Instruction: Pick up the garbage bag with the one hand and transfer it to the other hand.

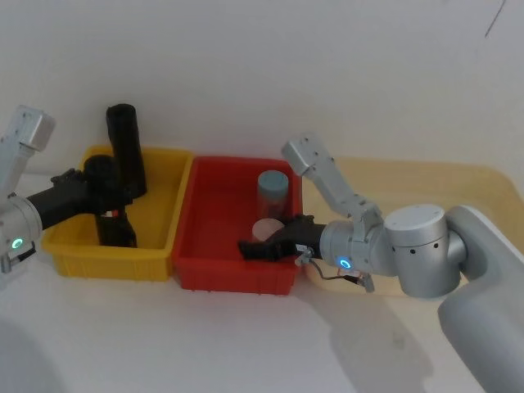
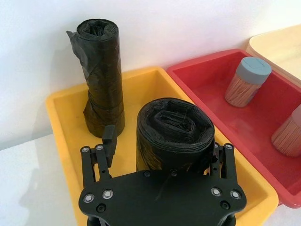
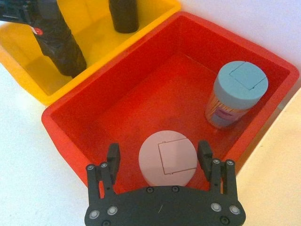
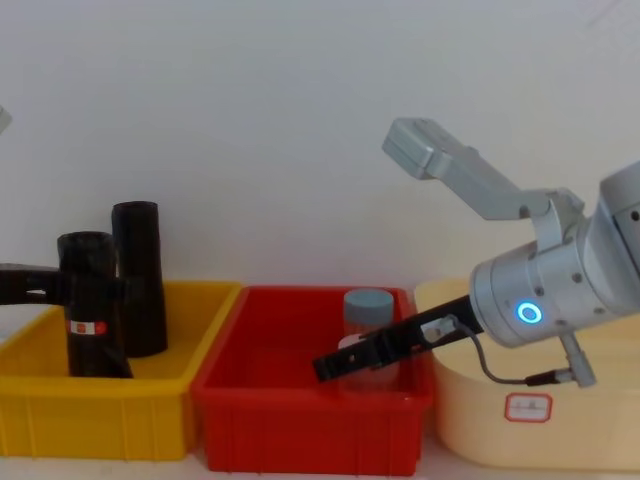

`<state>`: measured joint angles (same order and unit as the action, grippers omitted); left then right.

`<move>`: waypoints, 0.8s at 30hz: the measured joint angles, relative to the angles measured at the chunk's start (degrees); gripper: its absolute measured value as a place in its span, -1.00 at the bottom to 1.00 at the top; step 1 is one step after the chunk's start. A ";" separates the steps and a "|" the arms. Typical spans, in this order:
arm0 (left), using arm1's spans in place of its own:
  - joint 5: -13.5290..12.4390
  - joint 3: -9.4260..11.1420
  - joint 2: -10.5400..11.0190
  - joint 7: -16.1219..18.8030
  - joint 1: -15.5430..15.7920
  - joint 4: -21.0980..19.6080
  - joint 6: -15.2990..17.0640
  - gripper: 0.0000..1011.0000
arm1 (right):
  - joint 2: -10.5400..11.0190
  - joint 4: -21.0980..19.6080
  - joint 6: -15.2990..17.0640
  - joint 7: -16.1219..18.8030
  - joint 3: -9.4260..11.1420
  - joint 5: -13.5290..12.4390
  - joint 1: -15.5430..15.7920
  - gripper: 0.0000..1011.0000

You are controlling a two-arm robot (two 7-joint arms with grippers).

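black garbage bag [image 4: 88,320] upright, stickered

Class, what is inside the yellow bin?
Two upright black rolls stand in the yellow bin: the garbage bag, flanked by the left claw, and a plain roll. The floor beneath them is hidden.

Open pincer [image 3: 159,157] astride pink-lidded jar [image 3: 168,157]

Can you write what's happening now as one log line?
left gripper: open around bag, yellow bin | right gripper: open around pink-lidded jar, red bin
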<state>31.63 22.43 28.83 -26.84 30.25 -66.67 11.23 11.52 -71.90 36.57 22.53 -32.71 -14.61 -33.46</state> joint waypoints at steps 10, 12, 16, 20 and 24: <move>0.00 0.00 0.00 0.00 0.00 0.00 0.00 0.98 | 0.17 0.19 0.42 0.78 -0.06 0.15 -0.07 0.84; 0.00 0.00 0.00 0.00 0.00 0.00 0.00 0.98 | 0.20 0.22 0.47 0.91 -0.06 0.17 -0.08 0.73; 0.00 0.00 0.00 0.00 0.00 0.00 0.00 0.98 | 0.22 0.26 0.54 1.06 -0.07 0.19 -0.10 0.56; 0.00 0.00 0.00 0.00 0.00 0.00 0.00 0.98 | 0.24 0.29 0.60 1.19 -0.07 0.22 -0.12 0.32; 0.00 0.00 0.00 0.00 0.00 0.00 0.00 0.98 | 0.26 0.31 0.62 1.29 -0.07 0.24 -0.14 0.32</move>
<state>31.63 22.43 28.83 -26.84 30.25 -66.67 11.23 11.77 -71.59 37.20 23.81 -32.78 -14.38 -33.60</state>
